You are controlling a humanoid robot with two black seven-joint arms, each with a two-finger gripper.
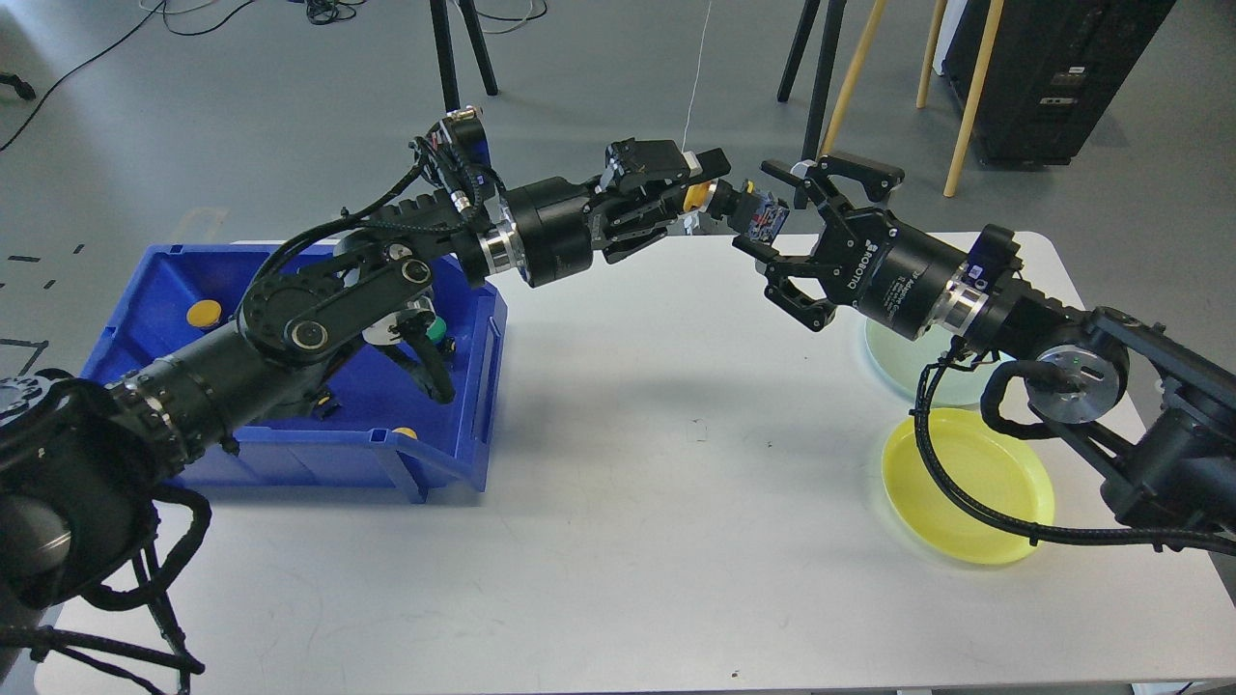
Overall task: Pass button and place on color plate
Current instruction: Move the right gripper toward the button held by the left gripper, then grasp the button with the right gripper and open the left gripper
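A yellow button (pixel 726 201) is being gripped by the left gripper (pixel 703 183), held high over the table's (pixel 628 541) far edge so the right gripper (pixel 787 241), jaws spread apart, can receive it for the yellow plate (pixel 1004 463).

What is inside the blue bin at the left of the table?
In the blue bin I see a yellow button near the far left wall, another yellow one at the front rim, and a green one. The left arm covers the middle, so more may be hidden.
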